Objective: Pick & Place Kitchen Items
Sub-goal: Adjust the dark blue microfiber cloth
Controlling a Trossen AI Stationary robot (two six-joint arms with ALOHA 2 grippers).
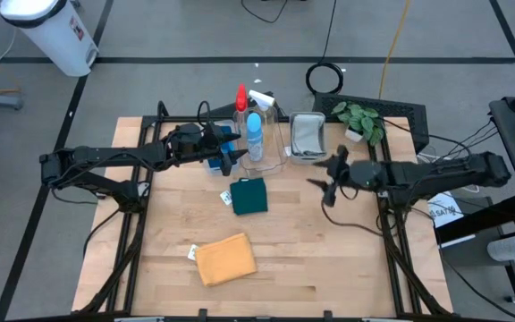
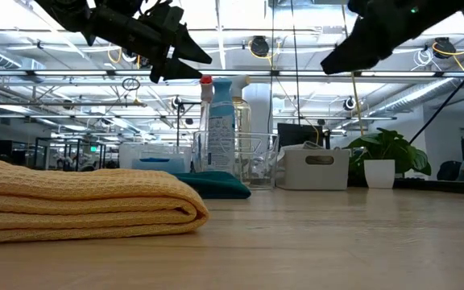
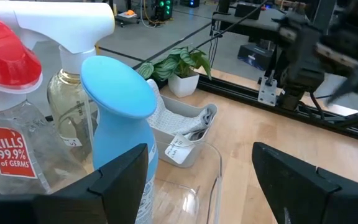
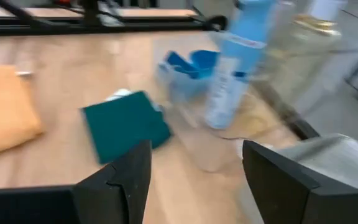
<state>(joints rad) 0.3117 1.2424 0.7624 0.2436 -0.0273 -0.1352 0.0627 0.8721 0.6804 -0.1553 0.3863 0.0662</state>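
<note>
Three bottles stand upright in a clear bin (image 1: pixel 275 159): one with a red top (image 3: pixel 5 62), one with a blue top (image 3: pixel 120 93) and one with a white top (image 3: pixel 61 25). A grey cloth (image 1: pixel 307 134) lies in a second bin beside it. A dark-green cloth (image 1: pixel 250 195) and an orange cloth (image 1: pixel 225 259) lie flat on the table. Blue sponges (image 4: pixel 191 62) sit in a small bin. My left gripper (image 1: pixel 232 159) hovers open just left of the bottles. My right gripper (image 1: pixel 327 183) hangs open above the table, right of the green cloth.
A potted plant (image 1: pixel 361 121) stands at the far right corner beside the grey-cloth bin. The wooden table (image 1: pixel 329 259) has bare surface at the near right. A white bin (image 1: pixel 52 31) stands on the floor beyond the table's far left.
</note>
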